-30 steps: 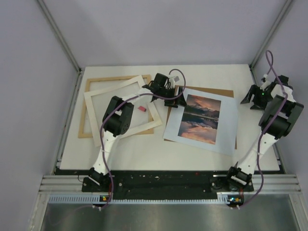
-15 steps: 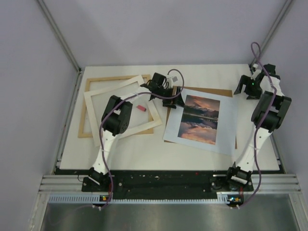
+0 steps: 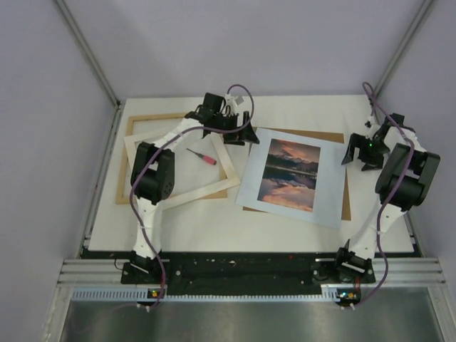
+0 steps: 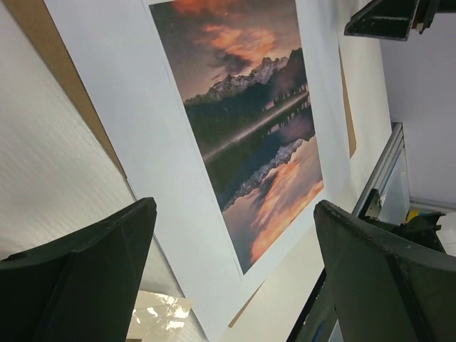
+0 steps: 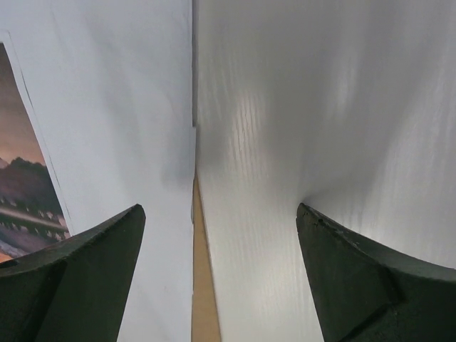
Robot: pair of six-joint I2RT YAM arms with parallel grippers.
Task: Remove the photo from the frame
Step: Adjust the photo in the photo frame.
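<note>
photo [image 3: 291,177] lies on a brown board [image 3: 335,137], frame [image 3: 122,171] by the surface [image 3: 306,107] left edge, left claw [image 4: 235,205] and right claw [image 5: 221,207] wide open, empty.

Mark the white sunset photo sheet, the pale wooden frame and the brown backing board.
white sunset photo sheet [image 3: 288,174]: top view, printed centre.
pale wooden frame [image 3: 122,182]: top view, left rail.
brown backing board [image 3: 346,192]: top view, right strip.

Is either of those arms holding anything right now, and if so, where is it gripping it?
Nothing is held. The jaws of the left gripper and the right gripper stand open and empty, and the photo lies untouched.
</note>
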